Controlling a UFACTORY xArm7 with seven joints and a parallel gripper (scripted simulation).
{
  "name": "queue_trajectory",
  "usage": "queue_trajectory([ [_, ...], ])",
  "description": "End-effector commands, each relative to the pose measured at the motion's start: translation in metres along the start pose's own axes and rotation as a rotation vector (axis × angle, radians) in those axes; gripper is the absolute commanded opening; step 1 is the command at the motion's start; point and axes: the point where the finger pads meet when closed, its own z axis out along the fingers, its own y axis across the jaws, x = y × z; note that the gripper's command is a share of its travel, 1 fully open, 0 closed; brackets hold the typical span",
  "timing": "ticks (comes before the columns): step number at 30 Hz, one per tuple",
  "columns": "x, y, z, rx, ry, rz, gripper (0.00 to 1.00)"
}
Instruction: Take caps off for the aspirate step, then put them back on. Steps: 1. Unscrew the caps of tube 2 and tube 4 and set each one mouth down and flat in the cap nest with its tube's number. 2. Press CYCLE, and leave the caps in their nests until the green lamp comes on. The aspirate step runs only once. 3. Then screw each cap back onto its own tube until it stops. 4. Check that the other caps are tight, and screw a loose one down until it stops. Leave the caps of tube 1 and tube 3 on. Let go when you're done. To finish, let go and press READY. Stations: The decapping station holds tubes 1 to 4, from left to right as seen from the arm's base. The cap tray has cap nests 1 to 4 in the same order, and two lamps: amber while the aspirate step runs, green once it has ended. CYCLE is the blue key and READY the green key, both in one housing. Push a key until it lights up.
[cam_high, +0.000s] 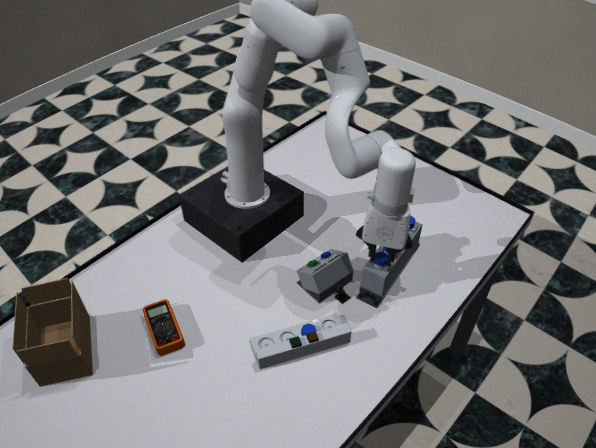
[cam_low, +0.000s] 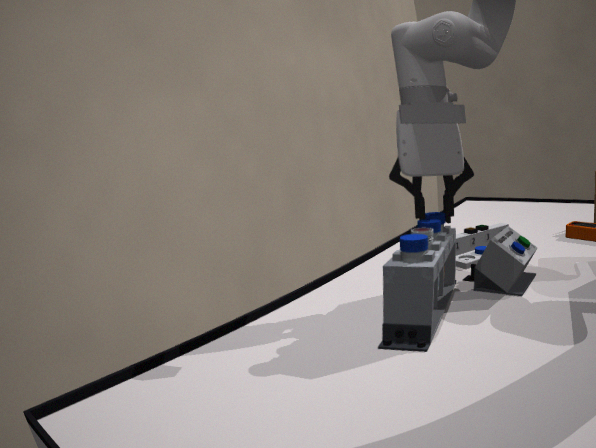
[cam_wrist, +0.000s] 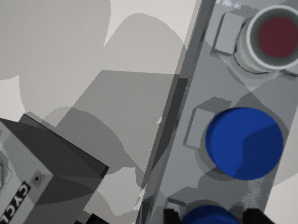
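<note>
The grey decapping station (cam_high: 392, 262) stands at the table's right side. My gripper (cam_high: 382, 256) is over its near end, shut on the blue cap of tube 4 (cam_wrist: 210, 216), which sits on its tube; it also shows in the exterior view (cam_low: 434, 217). Tube 3 keeps its blue cap (cam_wrist: 244, 142). Tube 2 (cam_wrist: 272, 37) is open and shows dark red inside. Tube 1 has its cap (cam_low: 414, 243) on. The cap tray (cam_high: 300, 340) holds one blue cap (cam_high: 308, 329) in nest 2. Its green lamp (cam_high: 295, 342) and amber lamp (cam_high: 312, 337) look dark.
The key housing (cam_high: 325, 275) with the green key (cam_high: 312, 263) and the blue key (cam_high: 326, 255) stands just left of the station. An orange multimeter (cam_high: 163, 327) and an open cardboard box (cam_high: 50, 330) sit at the left. The arm's black base (cam_high: 242, 212) is behind.
</note>
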Motion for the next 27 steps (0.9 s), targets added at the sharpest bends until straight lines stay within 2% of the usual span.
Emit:
queue_trajectory([
  [1, -0.0013, 0.0014, -0.0014, -0.016, 0.022, -0.178, 0.0],
  [7, -0.0013, 0.0014, -0.0017, -0.019, 0.019, -0.478, 0.0],
  [15, -0.0013, 0.0014, -0.0017, -0.019, 0.019, -0.499, 0.0],
  [16, -0.0013, 0.0015, -0.0016, -0.019, 0.019, -0.499, 0.46],
  [26, -0.0013, 0.0015, -0.0016, -0.019, 0.019, -0.499, 0.46],
  [27, -0.0014, 0.0015, -0.0015, -0.018, 0.02, -0.416, 0.46],
])
